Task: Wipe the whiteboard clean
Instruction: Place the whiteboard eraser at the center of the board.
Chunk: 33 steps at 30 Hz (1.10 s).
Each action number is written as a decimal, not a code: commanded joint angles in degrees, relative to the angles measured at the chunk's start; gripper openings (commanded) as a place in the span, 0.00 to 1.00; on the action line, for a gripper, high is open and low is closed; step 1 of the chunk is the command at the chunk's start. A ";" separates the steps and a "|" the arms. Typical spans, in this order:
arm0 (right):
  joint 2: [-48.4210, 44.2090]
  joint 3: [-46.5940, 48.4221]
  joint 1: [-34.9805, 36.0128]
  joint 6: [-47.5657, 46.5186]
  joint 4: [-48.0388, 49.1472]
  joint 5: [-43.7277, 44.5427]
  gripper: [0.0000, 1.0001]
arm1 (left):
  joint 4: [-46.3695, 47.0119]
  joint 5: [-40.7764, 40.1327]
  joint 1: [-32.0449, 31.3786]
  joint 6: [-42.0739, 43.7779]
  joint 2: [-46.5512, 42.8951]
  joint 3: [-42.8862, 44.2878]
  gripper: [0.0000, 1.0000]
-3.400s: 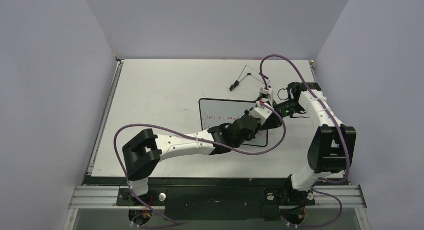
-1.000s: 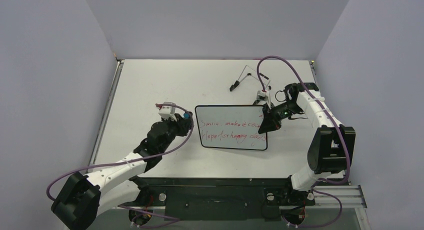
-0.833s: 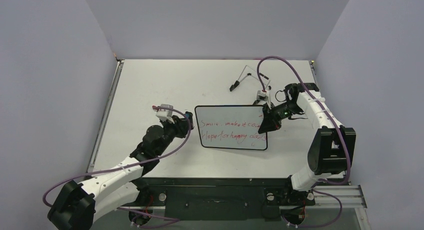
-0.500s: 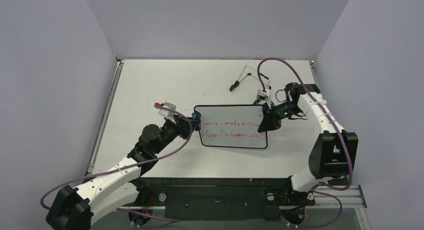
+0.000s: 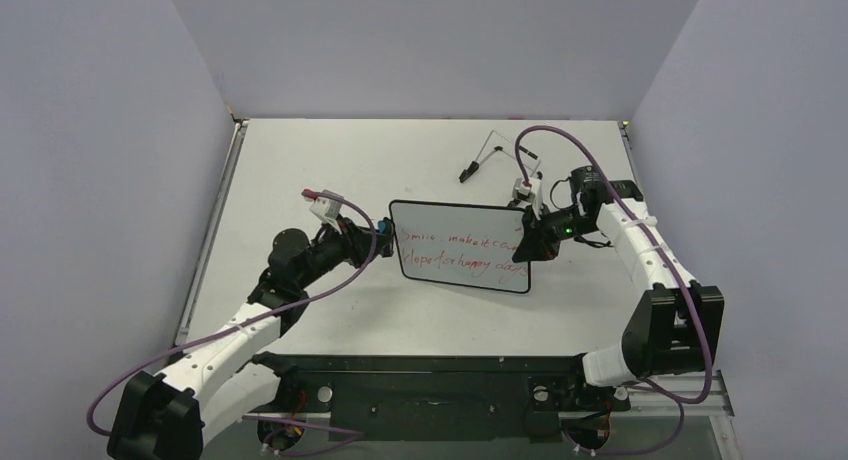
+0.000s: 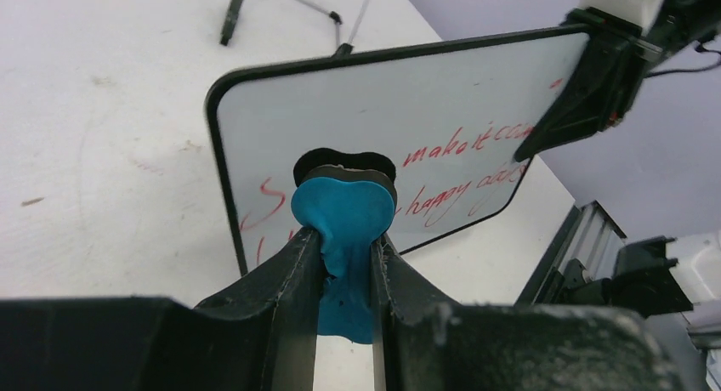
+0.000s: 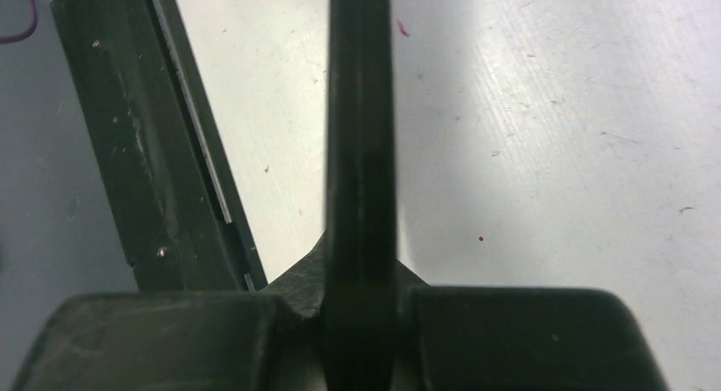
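Evidently nothing wiped yet — both red lines [image 5: 455, 261] on the whiteboard [image 5: 450, 225] stand whole; left gripper [image 5: 380, 242] pinches the blue eraser [image 6: 344, 208] near its left end, right gripper [image 5: 527, 242] clamps its right edge.

One whiteboard [image 5: 452, 226], one eraser [image 6: 343, 208], one wire stand [image 5: 467, 170], one left end effector [image 5: 384, 242], one right end effector [image 5: 527, 246]

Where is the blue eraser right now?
In the left wrist view the blue eraser is clamped in the left gripper, at the left end of the whiteboard, which the right gripper holds by its right edge.
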 commanded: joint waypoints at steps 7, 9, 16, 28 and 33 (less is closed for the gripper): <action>-10.36 -6.25 0.27 18.47 24.57 5.91 0.00 | -21.71 -28.70 -0.68 -4.40 0.96 -0.06 0.00; -9.82 -6.23 0.32 17.59 24.18 5.80 0.00 | -26.10 -31.81 -1.63 -4.07 3.85 1.28 0.02; -7.71 -4.85 0.98 10.58 18.14 4.71 0.00 | -23.49 -32.56 -2.45 -4.29 14.30 2.17 0.31; -4.87 -3.89 1.97 -0.09 11.28 4.50 0.00 | -21.01 -22.44 -1.75 2.35 4.47 6.01 0.48; -3.97 -3.17 2.22 -3.17 8.71 4.59 0.00 | -13.57 -2.24 -1.74 17.16 2.15 9.27 0.49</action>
